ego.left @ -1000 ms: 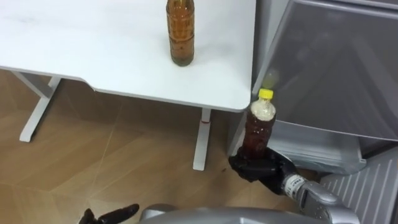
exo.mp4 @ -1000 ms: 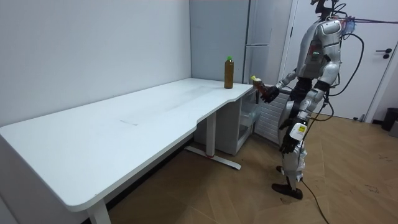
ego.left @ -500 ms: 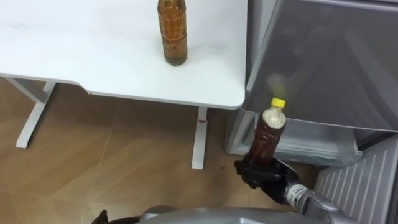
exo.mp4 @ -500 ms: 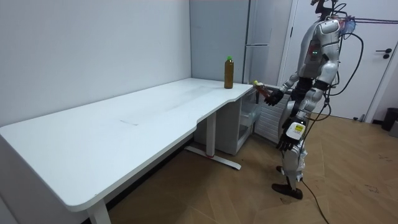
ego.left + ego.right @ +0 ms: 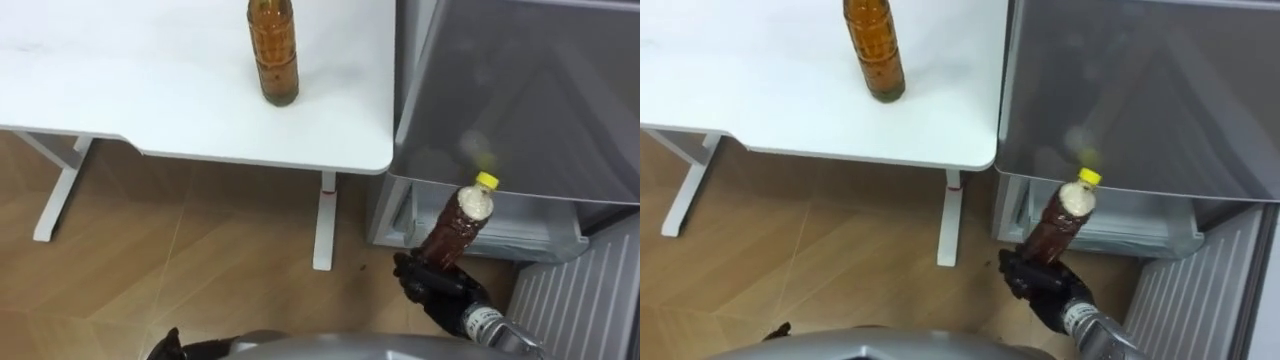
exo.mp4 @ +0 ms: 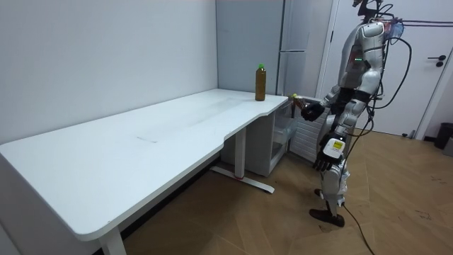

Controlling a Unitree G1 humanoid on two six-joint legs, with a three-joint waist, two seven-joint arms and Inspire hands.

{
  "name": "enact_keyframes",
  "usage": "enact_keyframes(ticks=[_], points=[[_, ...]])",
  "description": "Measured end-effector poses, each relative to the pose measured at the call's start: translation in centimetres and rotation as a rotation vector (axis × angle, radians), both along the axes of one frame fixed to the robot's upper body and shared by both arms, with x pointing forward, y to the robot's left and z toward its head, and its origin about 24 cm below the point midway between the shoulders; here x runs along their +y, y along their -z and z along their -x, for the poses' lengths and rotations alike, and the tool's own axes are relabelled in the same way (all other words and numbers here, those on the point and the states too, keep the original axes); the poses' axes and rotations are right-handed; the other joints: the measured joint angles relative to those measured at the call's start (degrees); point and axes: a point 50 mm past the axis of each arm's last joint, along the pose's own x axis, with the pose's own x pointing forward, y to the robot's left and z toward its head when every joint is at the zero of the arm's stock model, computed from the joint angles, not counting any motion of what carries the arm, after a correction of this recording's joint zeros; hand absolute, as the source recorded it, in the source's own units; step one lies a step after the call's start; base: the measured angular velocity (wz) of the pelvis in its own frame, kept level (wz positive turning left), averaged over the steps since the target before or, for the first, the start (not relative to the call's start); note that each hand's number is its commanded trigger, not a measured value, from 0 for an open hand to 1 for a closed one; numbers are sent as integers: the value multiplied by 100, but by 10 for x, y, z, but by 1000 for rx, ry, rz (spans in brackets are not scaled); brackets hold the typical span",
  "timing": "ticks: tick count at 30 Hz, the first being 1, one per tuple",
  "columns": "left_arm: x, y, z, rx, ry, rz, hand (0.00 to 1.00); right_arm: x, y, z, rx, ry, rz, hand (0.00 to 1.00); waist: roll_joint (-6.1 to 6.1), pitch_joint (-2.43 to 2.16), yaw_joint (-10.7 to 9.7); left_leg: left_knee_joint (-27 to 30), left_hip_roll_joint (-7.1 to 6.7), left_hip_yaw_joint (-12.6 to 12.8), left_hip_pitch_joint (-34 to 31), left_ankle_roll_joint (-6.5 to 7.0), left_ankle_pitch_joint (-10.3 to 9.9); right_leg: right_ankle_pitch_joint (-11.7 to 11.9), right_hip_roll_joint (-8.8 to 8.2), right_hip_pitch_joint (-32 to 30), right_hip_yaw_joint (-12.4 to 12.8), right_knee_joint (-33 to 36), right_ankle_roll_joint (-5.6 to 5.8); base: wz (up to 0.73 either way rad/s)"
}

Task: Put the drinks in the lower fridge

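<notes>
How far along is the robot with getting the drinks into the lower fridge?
Done: the lower fridge stands open. In hand: the right hand grips a yellow-capped bottle, tilted, in front of that opening. Left: set it inside, then fetch the green-capped bottle standing on the white table.

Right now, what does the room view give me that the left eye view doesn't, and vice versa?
Room view: the robot standing off the table's end, facing the fridge, left hand hanging by its side. Left eye view: the right hand's fingers curled round the tilted yellow-capped bottle, before the open lower compartment. Both: the second bottle upright on the table near the fridge.
</notes>
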Motion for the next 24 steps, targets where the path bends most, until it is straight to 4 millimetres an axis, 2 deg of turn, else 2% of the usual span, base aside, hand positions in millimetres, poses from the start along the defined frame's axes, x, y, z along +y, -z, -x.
enact_keyframes(ticks=[19,24], points=[[0,0,9,17,-13,-1,0,-7,0,0,18,281,-92,100,17,-39,-139,-2,7,81,57,0,1,0,2,0,48,27,0,-1],[0,0,10,10,-44,6,0,-8,0,0,16,373,-135,100,20,-34,-128,-6,12,84,64,0,1,0,0,-3,43,71,0,0]])
